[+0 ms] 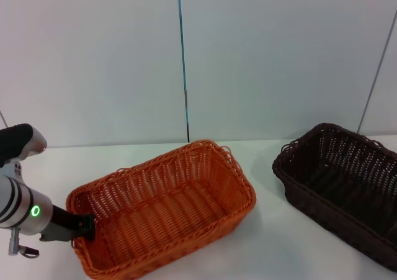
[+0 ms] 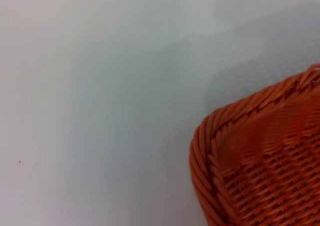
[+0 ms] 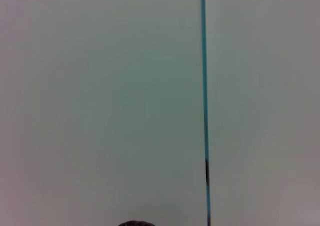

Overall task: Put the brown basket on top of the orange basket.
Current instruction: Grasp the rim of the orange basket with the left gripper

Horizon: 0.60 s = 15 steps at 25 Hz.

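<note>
Left gripper (image 1: 85, 226) sits at the middle of the orange basket's left short side, its dark tip against the braided rim there; whether its fingers are spread or pinching the rim cannot be told, since the tip is mostly hidden by the weave. The left wrist view shows only the far-left corner of the orange basket, close up, over bare white table (image 1: 267, 243), with no finger in sight. The right gripper does not show in any view; its wrist camera looks at the white wall and a thin blue vertical line (image 3: 204, 85).

The brown basket (image 1: 344, 187) stands on the table well to the right of the orange basket, apart from it, running partly out of the head view. Both baskets are upright and empty, so the stacking is not yet done.

The step in hand looks like steadying or squaring the orange basket before the brown one comes over. To do it well, the left gripper should take the rim firmly at the short side without tipping the light basket. The brown basket would best be gripped on its rim, lifted clear of the orange rim, turned to match its long axis, and lowered level
</note>
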Available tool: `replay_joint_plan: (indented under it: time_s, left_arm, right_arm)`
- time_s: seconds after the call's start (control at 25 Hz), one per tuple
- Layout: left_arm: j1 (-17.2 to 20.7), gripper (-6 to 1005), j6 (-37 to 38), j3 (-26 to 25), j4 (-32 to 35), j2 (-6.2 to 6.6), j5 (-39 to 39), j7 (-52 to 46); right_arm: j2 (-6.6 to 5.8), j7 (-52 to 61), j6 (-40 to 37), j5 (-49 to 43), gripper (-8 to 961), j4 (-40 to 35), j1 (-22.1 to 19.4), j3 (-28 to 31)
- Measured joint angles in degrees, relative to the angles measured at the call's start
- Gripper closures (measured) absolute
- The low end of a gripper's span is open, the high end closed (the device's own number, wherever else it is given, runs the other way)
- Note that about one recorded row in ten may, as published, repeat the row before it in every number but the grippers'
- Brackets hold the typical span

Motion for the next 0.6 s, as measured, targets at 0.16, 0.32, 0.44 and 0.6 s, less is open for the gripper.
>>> replay_joint_plan:
  time_s: [0.16,0.32,0.44,0.6]
  left_arm:
    - [-0.43,863,-1.23,0.14,-0.01,0.36,0.16,0.37]
    - [-0.85,865,-2.78,-0.18,-0.45,0.87,0.18,1.34]
    - [-1.80,866,-5.65,-0.45,-0.54,1.99,-0.26,2.75]
    - [-2.62,868,-7.63,-0.83,-0.59,2.90,-0.30,3.07]
  right_arm:
    - [0.00,0.00,0.00,-0.03,36,-0.47,0.48,0.05]
    - [0.00,0.00,0.00,-0.05,36,-0.59,0.58,0.05]
    - [0.02,0.00,-0.10,-0.05,37,-0.85,0.64,0.05]
    - [0.06,0.00,-0.14,-0.03,37,-1.44,1.12,0.05]
